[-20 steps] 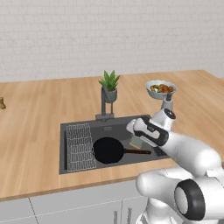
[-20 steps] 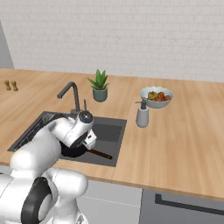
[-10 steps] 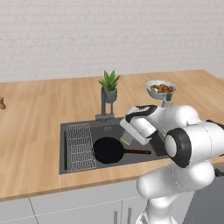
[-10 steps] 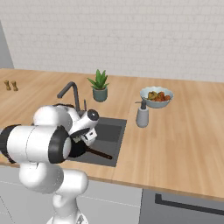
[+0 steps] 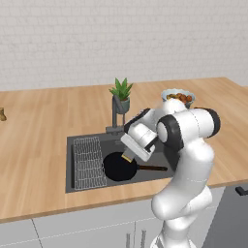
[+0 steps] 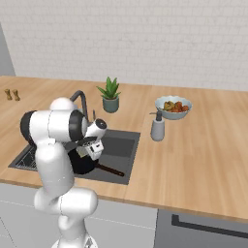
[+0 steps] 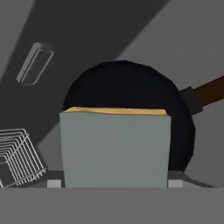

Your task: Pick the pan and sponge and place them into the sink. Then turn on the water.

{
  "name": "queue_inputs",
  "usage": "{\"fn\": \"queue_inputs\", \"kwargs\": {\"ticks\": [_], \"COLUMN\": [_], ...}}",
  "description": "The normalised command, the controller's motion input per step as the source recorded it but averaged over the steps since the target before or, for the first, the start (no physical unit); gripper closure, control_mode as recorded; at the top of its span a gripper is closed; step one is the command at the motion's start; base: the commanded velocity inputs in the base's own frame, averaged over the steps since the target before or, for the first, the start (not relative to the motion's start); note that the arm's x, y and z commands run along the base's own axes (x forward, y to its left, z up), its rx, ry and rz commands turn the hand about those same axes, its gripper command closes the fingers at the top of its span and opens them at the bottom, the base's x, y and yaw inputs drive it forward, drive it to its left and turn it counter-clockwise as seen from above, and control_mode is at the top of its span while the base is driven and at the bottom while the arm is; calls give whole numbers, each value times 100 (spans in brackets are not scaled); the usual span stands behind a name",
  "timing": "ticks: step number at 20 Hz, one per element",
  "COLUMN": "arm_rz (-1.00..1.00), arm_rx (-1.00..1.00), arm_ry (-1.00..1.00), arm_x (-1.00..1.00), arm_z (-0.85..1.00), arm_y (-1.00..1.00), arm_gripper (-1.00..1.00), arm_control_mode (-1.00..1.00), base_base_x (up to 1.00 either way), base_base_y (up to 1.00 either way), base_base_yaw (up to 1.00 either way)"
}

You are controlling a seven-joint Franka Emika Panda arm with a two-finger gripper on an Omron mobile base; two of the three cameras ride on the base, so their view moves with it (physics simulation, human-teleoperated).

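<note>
Over the sink, the sponge hangs in the gripper, whose jaws stand wide apart and press on its two ends; in the hand view its grey scrub face is toward the camera with a thin yellow edge along the top. Directly below it in that view the pan lies flat on the basin floor, its dark handle running off toward the right edge. From the left base view the pan sits beside the wire rack, with the faucet and a potted plant at the basin's far rim. Farther along the wooden surface stand a soap dispenser and a bowl of food.
</note>
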Motion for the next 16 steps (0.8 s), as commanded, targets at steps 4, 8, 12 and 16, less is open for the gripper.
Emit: {"fn": "queue_inputs", "kwargs": {"ticks": [4,8,12,16], "arm_rz": [1,1,0,0], "arm_rx": [5,5,5,4], "arm_ry": [8,2,0,0], "arm_x": [48,31,12,1], "arm_z": [-69,-69,-63,-54], "arm_y": [0,0,0,0], "arm_gripper": [100,100,100,100], "arm_control_mode": [-100,-100,-100,-100], "base_base_x": [0,0,0,0], "base_base_y": [0,0,0,0], "base_base_yaw": [0,0,0,0]}}
